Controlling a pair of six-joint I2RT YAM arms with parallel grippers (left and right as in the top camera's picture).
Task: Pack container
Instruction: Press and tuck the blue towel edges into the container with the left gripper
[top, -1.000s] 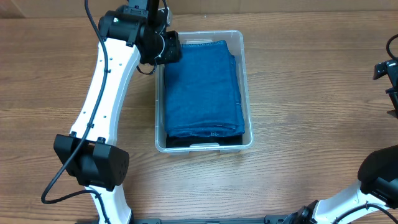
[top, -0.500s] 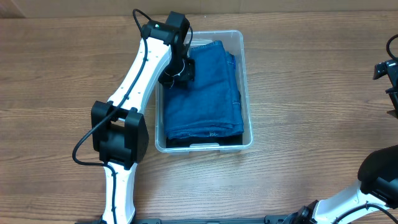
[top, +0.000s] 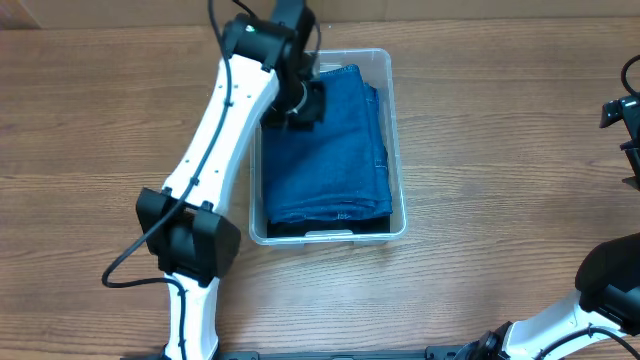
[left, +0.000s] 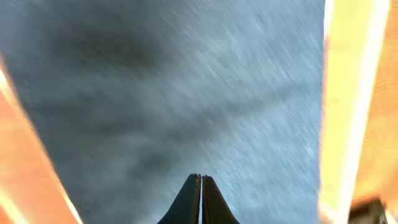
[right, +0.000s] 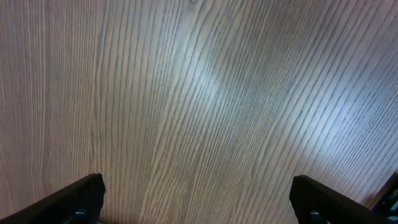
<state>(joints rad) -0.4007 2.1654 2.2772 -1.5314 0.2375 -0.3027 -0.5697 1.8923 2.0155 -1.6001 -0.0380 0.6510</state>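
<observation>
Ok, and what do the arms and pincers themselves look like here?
The left arm has white tapering links, bulky black joint housings and a loose black cable. The right arm matches it in white and black. The left pincer is thin, dark and pointed; the right pincer is black and blocky.

Left end effector (top: 301, 104) moved over the blue cloth (top: 335, 150).

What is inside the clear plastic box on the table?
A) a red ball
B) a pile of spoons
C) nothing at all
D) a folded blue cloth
D: in the overhead view the container is nearly filled by a folded blue cloth that looks like denim.
</observation>
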